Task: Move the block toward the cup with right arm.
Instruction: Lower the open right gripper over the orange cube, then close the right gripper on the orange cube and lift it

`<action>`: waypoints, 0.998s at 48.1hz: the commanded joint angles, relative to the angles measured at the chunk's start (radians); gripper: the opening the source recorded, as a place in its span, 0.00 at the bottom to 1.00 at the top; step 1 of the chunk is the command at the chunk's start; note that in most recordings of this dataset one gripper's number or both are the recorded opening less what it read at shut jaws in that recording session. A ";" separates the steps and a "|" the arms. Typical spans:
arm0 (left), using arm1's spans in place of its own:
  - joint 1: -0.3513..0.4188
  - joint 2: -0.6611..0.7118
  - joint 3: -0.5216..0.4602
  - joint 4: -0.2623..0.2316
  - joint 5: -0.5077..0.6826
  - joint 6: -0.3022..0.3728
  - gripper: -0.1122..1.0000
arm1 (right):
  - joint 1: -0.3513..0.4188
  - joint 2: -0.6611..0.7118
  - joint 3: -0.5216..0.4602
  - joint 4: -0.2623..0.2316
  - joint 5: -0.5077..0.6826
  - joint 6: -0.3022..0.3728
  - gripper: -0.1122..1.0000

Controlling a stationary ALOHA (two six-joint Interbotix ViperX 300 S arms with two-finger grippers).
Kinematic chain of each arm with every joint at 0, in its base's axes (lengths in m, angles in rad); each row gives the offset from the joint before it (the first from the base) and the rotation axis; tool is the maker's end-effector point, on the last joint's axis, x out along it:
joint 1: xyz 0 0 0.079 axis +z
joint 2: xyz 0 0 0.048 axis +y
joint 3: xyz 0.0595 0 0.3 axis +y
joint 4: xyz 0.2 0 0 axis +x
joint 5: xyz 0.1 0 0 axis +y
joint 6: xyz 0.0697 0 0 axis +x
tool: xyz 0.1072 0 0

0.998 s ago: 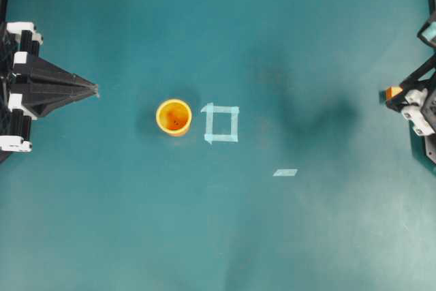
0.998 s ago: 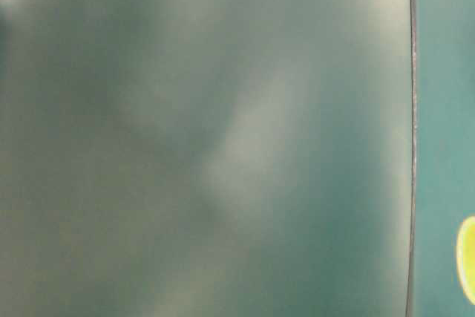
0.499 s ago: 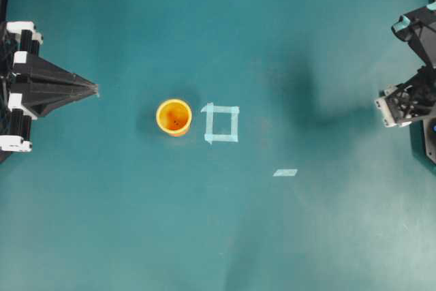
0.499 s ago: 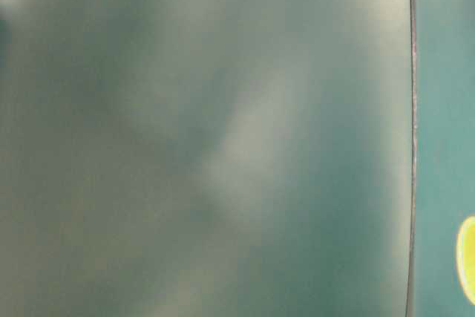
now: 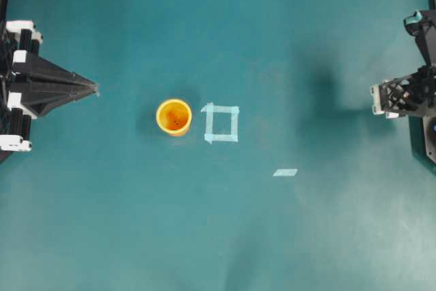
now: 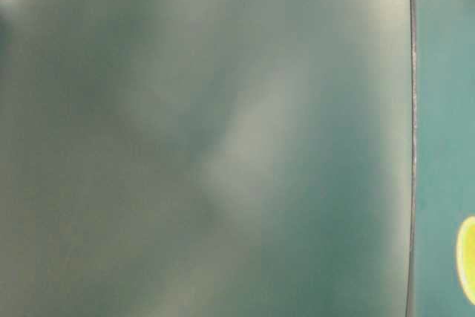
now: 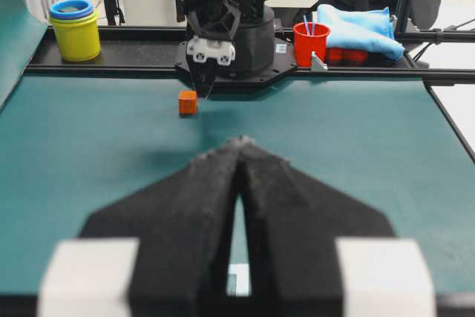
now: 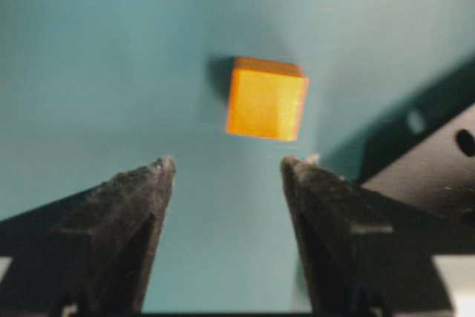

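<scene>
The block point(image 8: 267, 98), a small orange cube, rests on the teal table just beyond my right gripper's point(image 8: 228, 163) tips. The jaws stand open with nothing between them. The left wrist view shows the same block point(image 7: 188, 102) under the downward-pointing right gripper point(image 7: 202, 87) at the table's far side. From overhead, the right arm point(image 5: 402, 97) hides the block. The yellow-orange cup point(image 5: 174, 116) stands upright left of centre, far from the block. My left gripper point(image 5: 94, 88) is shut and empty at the left edge.
A pale tape square point(image 5: 221, 123) lies just right of the cup, and a short tape strip point(image 5: 285, 172) lies further right. Beyond the far rail are stacked yellow and blue cups point(image 7: 74, 27), a red cup point(image 7: 310, 42) and a blue cloth point(image 7: 356, 27). The table-level view is blurred.
The right arm has swung over the block, which showed beside it from overhead a second ago and is now covered. The left arm and the cup have not moved.
</scene>
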State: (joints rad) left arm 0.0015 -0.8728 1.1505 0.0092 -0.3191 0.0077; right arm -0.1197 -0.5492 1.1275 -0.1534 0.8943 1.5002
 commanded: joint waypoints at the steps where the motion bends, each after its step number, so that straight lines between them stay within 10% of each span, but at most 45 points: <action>1: 0.000 0.005 -0.029 0.002 -0.011 0.002 0.10 | -0.002 -0.003 0.008 -0.005 -0.006 0.014 0.66; 48: 0.002 0.005 -0.046 0.002 -0.011 0.002 0.10 | -0.049 0.140 0.034 -0.152 -0.169 0.080 0.66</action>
State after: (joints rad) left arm 0.0015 -0.8728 1.1321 0.0092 -0.3191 0.0077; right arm -0.1580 -0.4065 1.1704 -0.2899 0.7256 1.5785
